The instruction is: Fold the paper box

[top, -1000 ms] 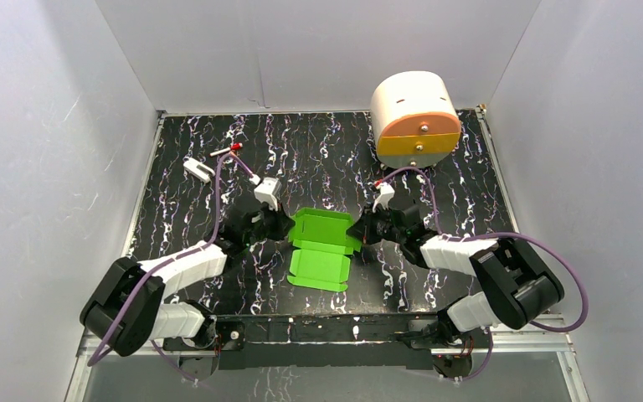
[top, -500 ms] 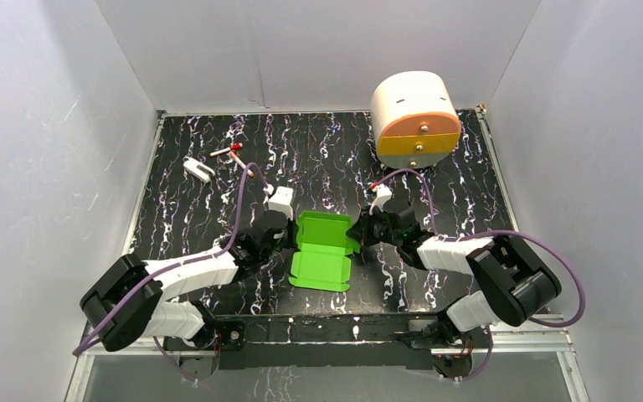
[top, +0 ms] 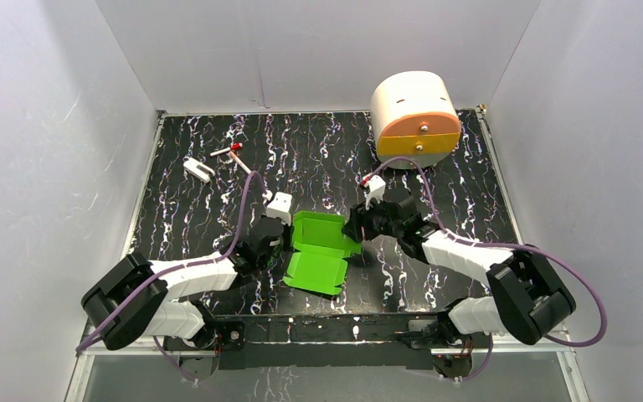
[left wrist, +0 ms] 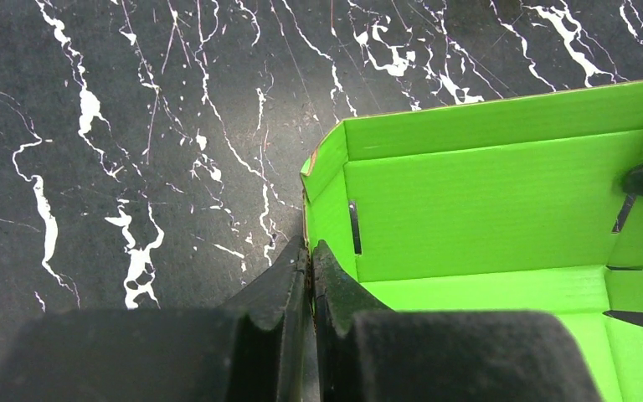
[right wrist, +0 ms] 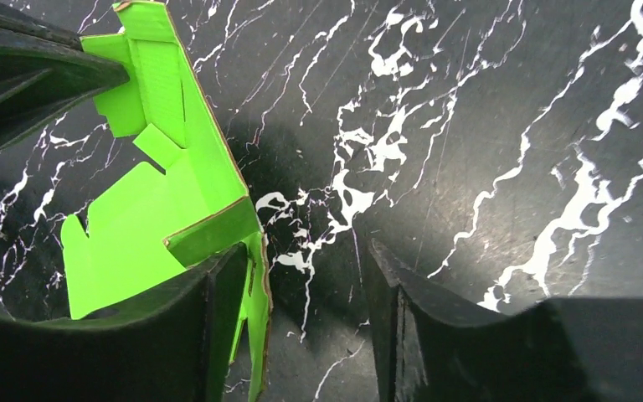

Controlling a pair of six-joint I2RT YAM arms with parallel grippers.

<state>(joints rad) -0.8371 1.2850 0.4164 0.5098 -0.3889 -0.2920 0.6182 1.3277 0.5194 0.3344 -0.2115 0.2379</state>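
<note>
While the left gripper (top: 283, 237) is clenched on the thin left end wall of the paper box (top: 318, 247), the right gripper (top: 356, 230) stands released at the box's right end with its fingers spread. The bright green box sits in the middle of the black, white-veined table (top: 318, 151), somewhat nearer the near edge, directly between the two arms. Its far half is a shallow tray with raised walls, and its near half is a flatter panel with flaps reaching toward the near edge. In the left wrist view the left gripper (left wrist: 310, 251) pinches the box (left wrist: 486, 201) at the near end of that wall. In the right wrist view the box (right wrist: 159, 218) has its end wall just beside the inner face of one finger of the right gripper (right wrist: 306, 251), while the other finger stands apart over bare table. A cream-and-orange drawer unit (top: 414, 117) stands by the far right corner, well apart from the box.
</note>
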